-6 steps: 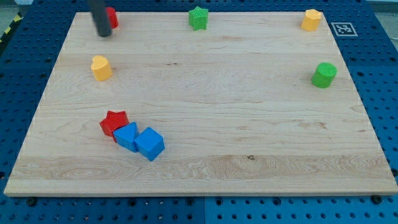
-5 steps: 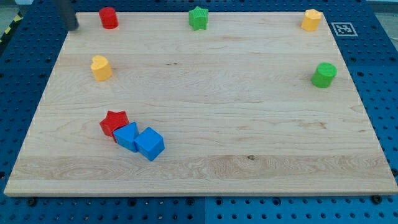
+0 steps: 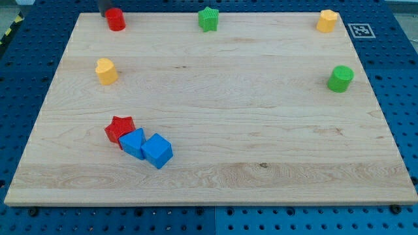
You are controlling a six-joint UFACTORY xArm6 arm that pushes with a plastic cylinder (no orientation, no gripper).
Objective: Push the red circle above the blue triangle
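Pale wooden board (image 3: 215, 98) on a blue pegboard bench; the red circle (image 3: 115, 19) stands at the far left edge, with my tip (image 3: 104, 13) a dark stub barely in view at the top, just left of and behind it, seemingly touching or nearly so. No gripper here, so nothing opens or closes; it is only a bare rod. Risk: from this off-centre contact the circle may roll aside or slip off the far edge, and the yellow block (image 3: 106, 71) and red star (image 3: 120, 128) crowd the path toward the blue triangle (image 3: 134, 143), which touches the blue cube (image 3: 157, 151).
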